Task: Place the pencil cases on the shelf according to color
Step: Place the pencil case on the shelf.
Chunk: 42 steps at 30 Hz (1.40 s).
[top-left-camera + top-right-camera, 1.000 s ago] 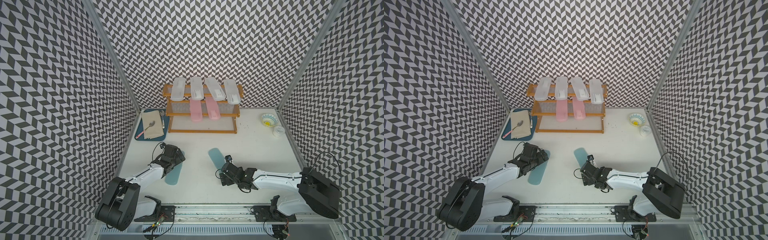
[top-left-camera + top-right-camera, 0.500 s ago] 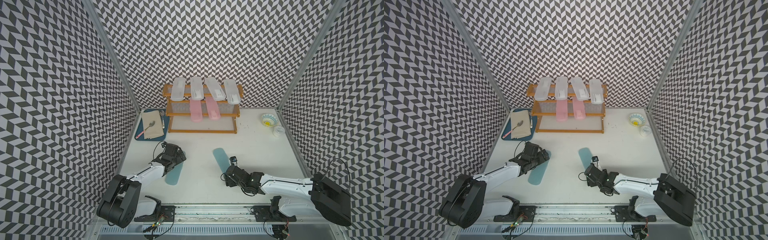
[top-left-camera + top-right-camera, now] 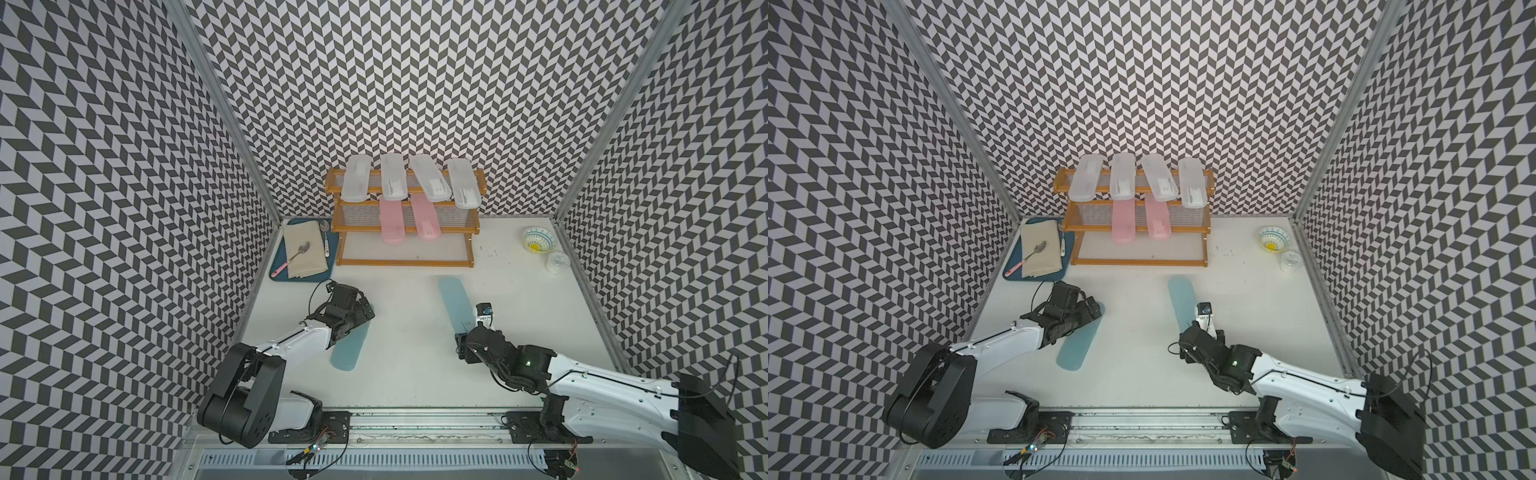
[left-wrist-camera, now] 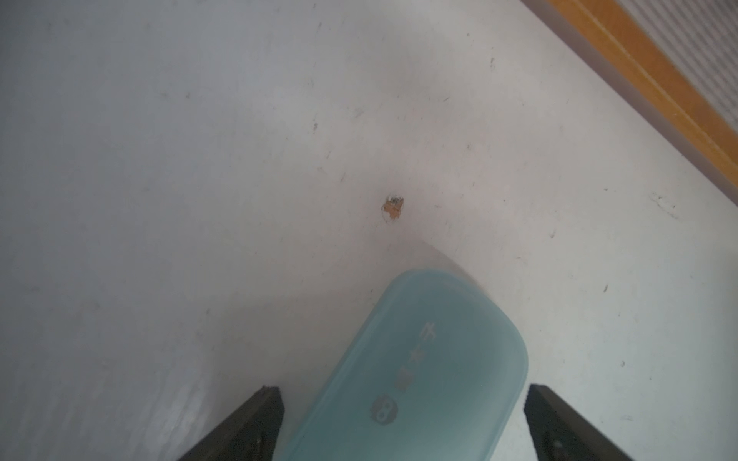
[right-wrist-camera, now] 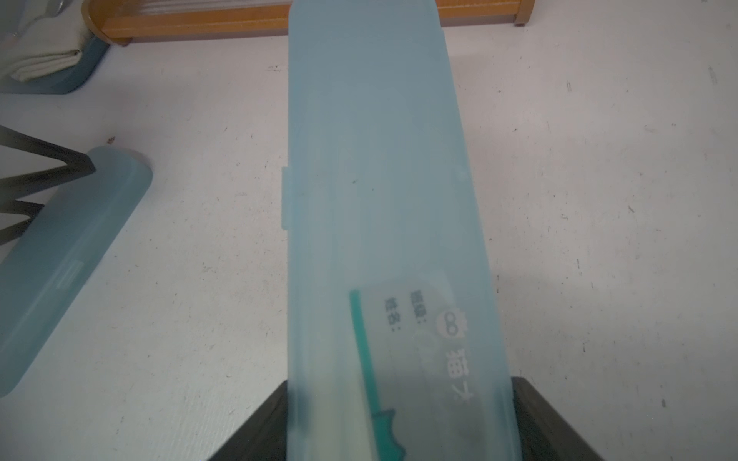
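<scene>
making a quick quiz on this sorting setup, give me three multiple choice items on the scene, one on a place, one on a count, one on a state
1. Where do the pink cases lie?
A) top tier
B) middle tier of the shelf
C) bottom tier

2. How many white cases are on the shelf?
A) two
B) three
C) four

3. How do the right jaws stand?
A) wide open, holding nothing
B) closed on a teal case
C) out of every view

Answers:
1 B: both top views show the two pink cases side by side on the middle tier.
2 C: four white cases sit in a row above the pink ones.
3 B: the right wrist view shows a jaw against each long edge of the teal case.
</scene>
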{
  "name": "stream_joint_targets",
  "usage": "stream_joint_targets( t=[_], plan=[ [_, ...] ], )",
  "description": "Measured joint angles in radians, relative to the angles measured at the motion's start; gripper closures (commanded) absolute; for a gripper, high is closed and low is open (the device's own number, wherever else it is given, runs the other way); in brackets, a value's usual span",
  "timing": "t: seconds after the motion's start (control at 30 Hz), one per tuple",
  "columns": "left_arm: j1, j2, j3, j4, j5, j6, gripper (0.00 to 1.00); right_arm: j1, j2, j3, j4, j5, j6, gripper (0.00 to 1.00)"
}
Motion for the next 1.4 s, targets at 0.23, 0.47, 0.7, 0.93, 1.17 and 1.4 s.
stream_joint_targets(
  t=[0.23, 0.47, 0.7, 0.93, 1.17, 1.4],
  plan=[
    [-0.006, -0.022, 0.000, -0.031, 0.019, 0.006, 0.01, -0.029, -0.009, 0.035, 0.024, 0.015, -0.050, 0.41],
    [-0.006, -0.024, 0.001, -0.043, 0.026, 0.010, 0.01, -0.161, 0.103, 0.077, 0.111, -0.052, -0.121, 0.42],
    [-0.006, -0.019, 0.005, -0.049, 0.028, 0.017, 0.00, -0.259, 0.277, 0.194, 0.205, -0.129, -0.194, 0.42],
    [-0.006, -0.002, 0.021, -0.052, 0.033, 0.033, 0.01, -0.368, 0.498, 0.333, 0.323, -0.192, -0.253, 0.46],
    [-0.006, 0.000, 0.021, -0.051, 0.033, 0.041, 0.00, -0.465, 0.679, 0.425, 0.366, -0.245, -0.291, 0.47],
    [-0.006, 0.019, 0.030, -0.043, 0.031, 0.055, 0.01, -0.496, 0.787, 0.472, 0.409, -0.263, -0.308, 0.48]
  ],
)
